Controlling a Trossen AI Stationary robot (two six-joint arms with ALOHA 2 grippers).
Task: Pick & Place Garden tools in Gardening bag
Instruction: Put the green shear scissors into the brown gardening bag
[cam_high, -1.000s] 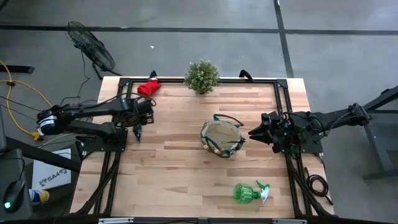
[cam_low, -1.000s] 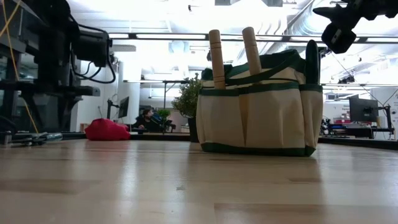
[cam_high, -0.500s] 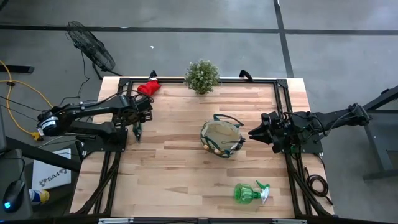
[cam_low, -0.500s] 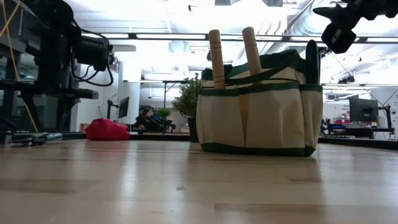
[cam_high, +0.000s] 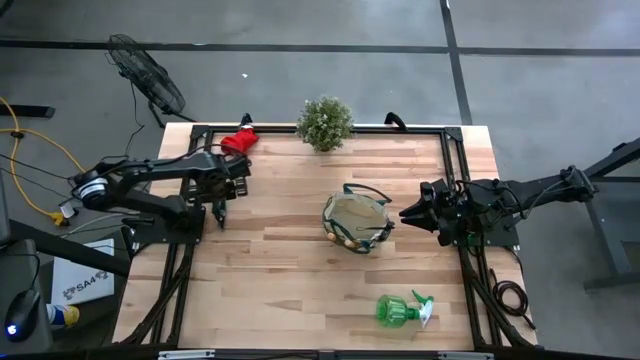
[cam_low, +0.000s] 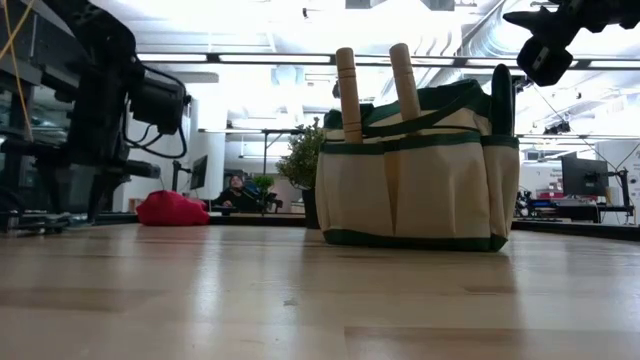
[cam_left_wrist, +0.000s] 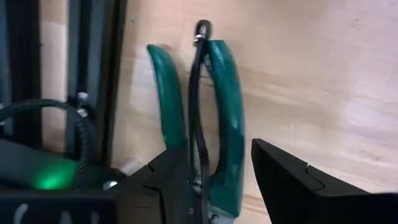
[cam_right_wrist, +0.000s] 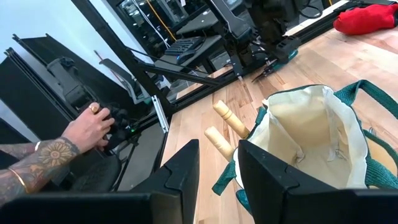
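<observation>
The grey-green pruning shears (cam_left_wrist: 227, 106) lie flat on the table by its left edge (cam_high: 220, 213). My left gripper (cam_left_wrist: 217, 149) is open, low over them, with one finger on each side of the handles. The red glove bundle (cam_high: 238, 140) lies at the far left. The green spray bottle (cam_high: 400, 310) lies on its side near the front edge. The tan gardening bag (cam_high: 357, 222) stands mid-table, with two wooden trowel handles (cam_low: 348, 90) sticking up from an outer pocket. My right gripper (cam_right_wrist: 219, 168) is open and empty, raised to the right of the bag (cam_high: 408, 212). My left gripper comes at the shears from above, fingers pointing down, standing across the two green handles (cam_left_wrist: 231, 155). One finger (cam_left_wrist: 165, 180) overlaps the outer handle. I cannot tell whether the fingers touch the shears. The shears lie flat on the table.
A small bushy potted plant (cam_high: 325, 122) stands at the far edge. A black frame rail (cam_left_wrist: 93, 62) runs beside the shears along the table's left edge. A person's hand (cam_right_wrist: 84, 130) shows beyond the table's front edge. There is bare wood between the shears and the bag.
My left arm has reached out and its gripper has come down lower over the shears, which lie where they were. My right arm has kept still.
</observation>
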